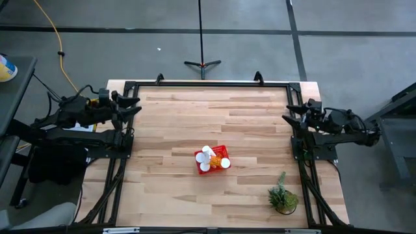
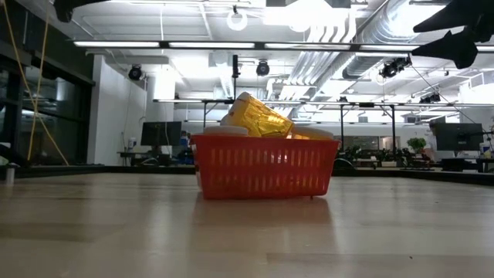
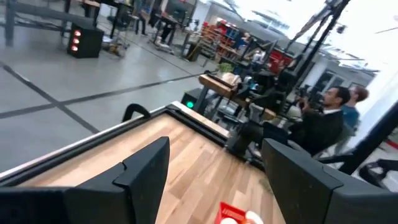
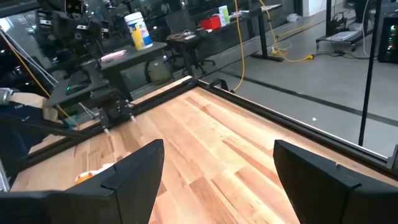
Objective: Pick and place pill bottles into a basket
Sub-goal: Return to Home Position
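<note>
The red mesh basket [image 1: 212, 160] stands on the wooden table, a little near of its middle; it also shows in the low view [image 2: 265, 165]. Several pill bottles with white caps [image 1: 207, 155] lie piled inside it, orange bodies showing above the rim [image 2: 258, 117]. My left gripper [image 1: 134, 106] is open and empty, raised at the table's left edge. My right gripper [image 1: 289, 114] is open and empty, raised at the table's right edge. Both are far from the basket.
A small green potted plant [image 1: 283, 195] stands near the table's near right corner. A black frame [image 1: 208, 83] runs round the tabletop. Two people [image 3: 336, 118] sit beyond the table's right side in the left wrist view.
</note>
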Motion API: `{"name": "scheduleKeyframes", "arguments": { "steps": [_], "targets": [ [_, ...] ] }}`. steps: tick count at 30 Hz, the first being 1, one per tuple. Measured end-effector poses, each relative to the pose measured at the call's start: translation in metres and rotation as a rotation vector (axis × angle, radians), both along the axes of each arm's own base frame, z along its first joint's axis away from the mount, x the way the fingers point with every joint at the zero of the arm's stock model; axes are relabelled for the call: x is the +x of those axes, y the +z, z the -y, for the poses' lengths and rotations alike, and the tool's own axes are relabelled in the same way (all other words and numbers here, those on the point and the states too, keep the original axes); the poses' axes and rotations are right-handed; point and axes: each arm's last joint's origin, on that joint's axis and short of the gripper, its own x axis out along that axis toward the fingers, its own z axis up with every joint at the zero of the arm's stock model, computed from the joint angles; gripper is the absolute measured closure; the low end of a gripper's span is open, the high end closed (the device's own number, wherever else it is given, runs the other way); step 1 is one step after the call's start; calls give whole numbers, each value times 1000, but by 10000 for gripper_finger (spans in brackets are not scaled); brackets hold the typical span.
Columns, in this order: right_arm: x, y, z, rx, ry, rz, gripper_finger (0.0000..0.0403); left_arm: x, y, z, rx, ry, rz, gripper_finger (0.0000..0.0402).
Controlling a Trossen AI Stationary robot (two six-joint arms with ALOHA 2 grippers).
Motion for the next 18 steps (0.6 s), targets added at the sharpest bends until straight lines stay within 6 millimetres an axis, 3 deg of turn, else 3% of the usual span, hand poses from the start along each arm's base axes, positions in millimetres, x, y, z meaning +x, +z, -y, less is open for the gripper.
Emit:
{"name": "scheduleKeyframes", "arguments": {
  "steps": [14,18],
  "targets": [
    [1,4,0,24,-10,58,109,0,-15,-1,48,44,-156,112],
    [1,8,0,38,3,96,109,8,-17,-1,211,25,-159,112]
  ]
}}
